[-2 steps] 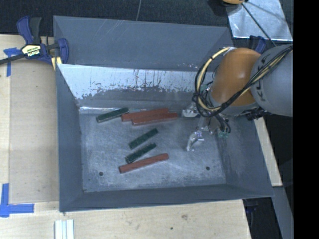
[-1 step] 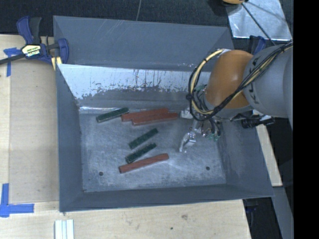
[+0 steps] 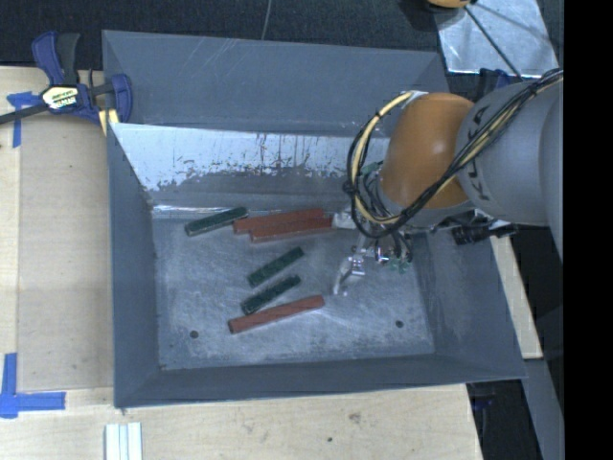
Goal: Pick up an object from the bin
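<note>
Brown bar [image 3: 276,313], the thing nearest the gripper [image 3: 350,274], lies on the floor of the bin [image 3: 134,286] just left of it and a little nearer the camera, apart from it. Whether the gripper is open or closed I cannot tell, and nothing shows in its grasp, so the pick looks not yet begun: grasp and lift remain. The bar's long axis runs left to right, its right end pointing towards the gripper. Farther left of the gripper lie three green sticks [image 3: 271,294].

Scuffed matt metal bin [image 3: 287,94]; perhaps wooden brown sticks [image 3: 277,313].
</note>
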